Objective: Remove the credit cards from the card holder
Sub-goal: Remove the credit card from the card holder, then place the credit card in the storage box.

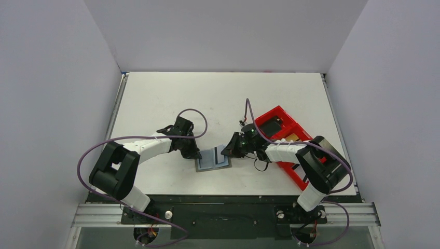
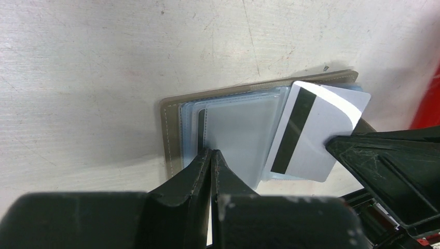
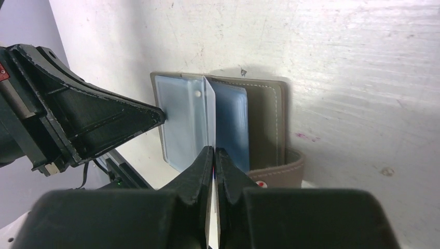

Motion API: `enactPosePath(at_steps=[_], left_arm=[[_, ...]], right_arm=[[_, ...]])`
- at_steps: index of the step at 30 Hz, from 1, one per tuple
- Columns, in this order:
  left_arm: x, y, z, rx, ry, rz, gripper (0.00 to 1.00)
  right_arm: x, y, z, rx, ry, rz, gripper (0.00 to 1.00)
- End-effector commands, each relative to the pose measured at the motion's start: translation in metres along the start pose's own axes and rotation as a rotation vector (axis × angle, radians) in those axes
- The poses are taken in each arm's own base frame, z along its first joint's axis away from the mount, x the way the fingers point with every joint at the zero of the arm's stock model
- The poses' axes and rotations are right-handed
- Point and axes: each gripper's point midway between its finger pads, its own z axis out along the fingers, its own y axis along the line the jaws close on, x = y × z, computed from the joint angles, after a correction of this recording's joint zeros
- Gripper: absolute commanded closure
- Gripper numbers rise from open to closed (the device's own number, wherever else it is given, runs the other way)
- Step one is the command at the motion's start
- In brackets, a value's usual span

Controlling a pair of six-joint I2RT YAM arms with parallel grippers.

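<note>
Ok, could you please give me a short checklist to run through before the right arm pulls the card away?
1. Right gripper shut on the card: ok.
2. Left gripper shut, tips on the card holder: ok.
3. Card holder lying open on the table: ok.
4. Card fully free of its pocket: cannot tell.
5. More cards in the sleeves: cannot tell.

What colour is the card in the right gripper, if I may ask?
The card is white with a black stripe, best seen from the left wrist.
</note>
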Motion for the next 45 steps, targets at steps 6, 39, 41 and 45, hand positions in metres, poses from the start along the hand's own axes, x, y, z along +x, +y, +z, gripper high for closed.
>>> enactPosePath(at_steps=[6,39,41,45], left_arm=[[-0.002,0.014,-0.003,-0.083,-0.012,0.067,1.0],[-0.031,-0.092,-0.097,0.242,-0.143,0.268,0.59],[-0.03,-0.092,-0.097,0.249,-0.141,0.27,0.59],[-0.028,-0.094,-0.097,0.266,-0.136,0.277,0.59]], right_arm=[[-0.014,0.007,-0.021,0.04,-0.058,-0.073,1.0],[-0.056,-0.055,-0.217,0.6,-0.494,0.07,1.0],[-0.055,-0.07,-0.235,0.673,-0.528,0.105,1.0],[-0.053,-0.1,-0.268,0.839,-0.59,0.168,1.0]])
